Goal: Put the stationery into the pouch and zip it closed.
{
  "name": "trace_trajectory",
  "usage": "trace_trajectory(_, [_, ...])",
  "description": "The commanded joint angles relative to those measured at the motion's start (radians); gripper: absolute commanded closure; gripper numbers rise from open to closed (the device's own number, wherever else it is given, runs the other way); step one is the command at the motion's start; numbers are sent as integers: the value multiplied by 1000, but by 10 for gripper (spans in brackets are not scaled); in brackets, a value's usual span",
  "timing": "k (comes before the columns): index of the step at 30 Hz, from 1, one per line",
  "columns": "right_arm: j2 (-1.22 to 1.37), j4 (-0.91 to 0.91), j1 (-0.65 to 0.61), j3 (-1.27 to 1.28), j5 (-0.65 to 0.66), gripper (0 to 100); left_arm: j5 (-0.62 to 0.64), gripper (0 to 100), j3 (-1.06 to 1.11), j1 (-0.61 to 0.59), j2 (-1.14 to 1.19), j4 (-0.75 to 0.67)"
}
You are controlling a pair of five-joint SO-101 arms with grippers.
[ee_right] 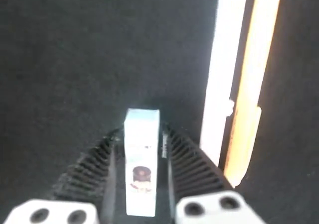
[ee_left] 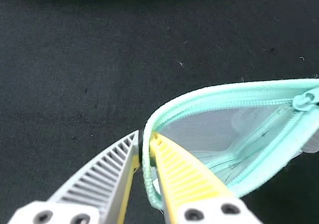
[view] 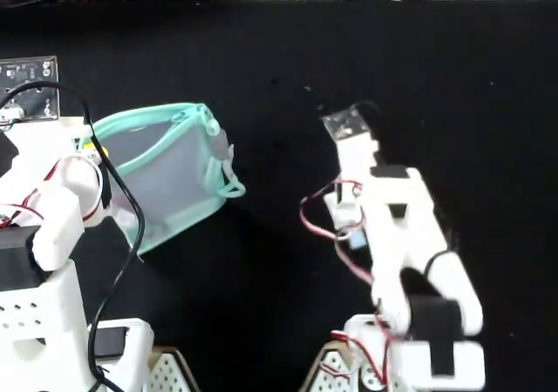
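High view: the mint-green pouch (view: pixel 166 170) lies at left centre of the frame on the black table (view: pixel 261 52), its mouth gaping and the zip undone. The left gripper (ee_left: pixel 144 137) is clamped on the pouch's zip rim, the yellow finger (ee_left: pixel 179 179) inside the mouth and the grey finger (ee_left: pixel 107 176) outside. The right gripper (ee_right: pixel 142 133), near frame centre in the high view, is closed on a small white box (ee_right: pixel 142 169) with a pale blue end; just beside it a white pen (ee_right: pixel 225 74) and an orange pen (ee_right: pixel 253 74) lie side by side on the table.
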Motion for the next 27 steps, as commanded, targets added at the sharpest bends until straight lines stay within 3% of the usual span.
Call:
trace_trajectory(1, [-162, 8, -83, 39, -44, 985, 0, 967, 147, 5, 26, 9])
trace_trajectory(9, [-220, 48, -293, 74, -117, 941, 0, 967, 147, 7, 29, 9])
trace_trajectory(13, [-105, 86, -295, 1, -109, 840, 0, 967, 147, 10, 31, 9])
trace_trajectory(27, [206, 135, -296, -231, -107, 846, 0, 967, 145, 10, 32, 9])
